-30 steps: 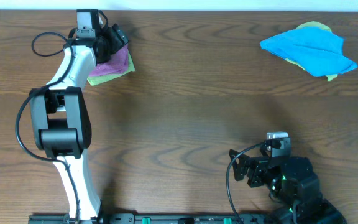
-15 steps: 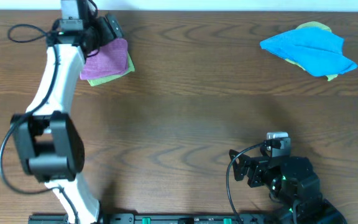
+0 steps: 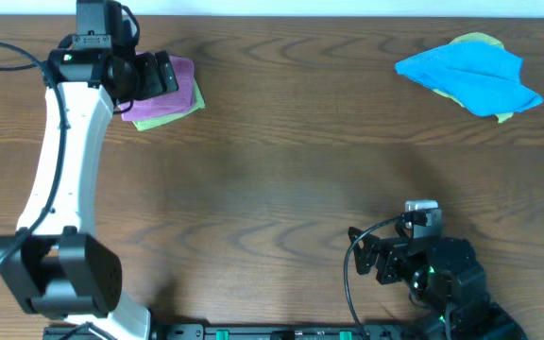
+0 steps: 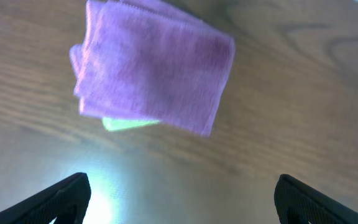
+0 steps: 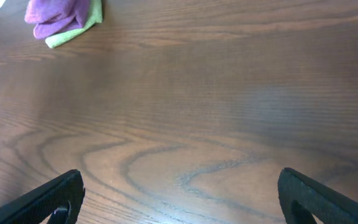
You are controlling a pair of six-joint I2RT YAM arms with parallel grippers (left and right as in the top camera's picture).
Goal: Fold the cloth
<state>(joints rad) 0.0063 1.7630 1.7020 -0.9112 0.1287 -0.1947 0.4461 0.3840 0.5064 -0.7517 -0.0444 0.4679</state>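
Spanning every view is a dark wood-grain table [image 3: 272, 161], with both arms based at its near edge. The left arm [image 3: 59, 179] is stretched long: its white link runs from a black joint at the near-left corner up toward the far-left corner, where the wrist bends sideways so the black head points to the right, over the edge of the cloth [image 3: 182, 70]. The right arm [image 3: 442, 274] sits folded into a low, compact heap at the near-right edge (cable looped beside it), with its head pointing left across the table.

At the far right lies a rumpled bright blue cloth [image 3: 470, 76] with a yellow-green cloth [image 3: 480, 40] peeking from under it, well apart from both arms.

At the far left, the lilac cloth [image 4: 154, 81] lies as a compact, roughly square pad with layered edges along one side, resting on top of another yellow-green cloth [image 4: 126, 124] that shows at its rim. From the right wrist it appears as a small bunch [image 5: 58, 12] in the far corner.

The left jaws stand spread wide, their dark fingertips [image 4: 67, 196] at the two lower corners of the wrist view, clear of the cloth and holding nothing. The right jaws are likewise spread wide over bare wood, fingertips [image 5: 55, 199] gripping nothing.
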